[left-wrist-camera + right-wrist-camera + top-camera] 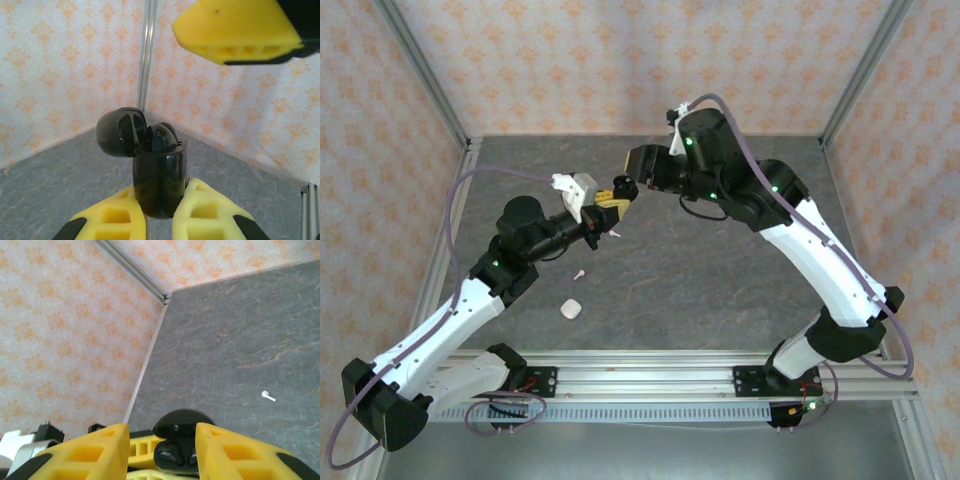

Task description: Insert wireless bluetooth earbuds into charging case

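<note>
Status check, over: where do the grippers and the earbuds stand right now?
Left gripper shut on open black charging case. Right gripper open just above it. Black earbuds in case; two white earbuds loose on table. Nothing blocking.

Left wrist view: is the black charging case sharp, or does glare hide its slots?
Left wrist: charging case sharp, soft highlights on its gloss, slots dark; nearest yellow fingers a little soft. Right wrist: case interior clearer from above, white earbud small but crisp.

Walls [620, 60] are rocking pale pink with an orange floral print, and the desk [720, 270] is showing grey marbled veining. The charging case [160, 170] is looking glossy black. The left end effector [160, 202] and right end effector [160, 440] are wearing bright yellow, and one earbud [268, 396] is showing up plain white.
</note>
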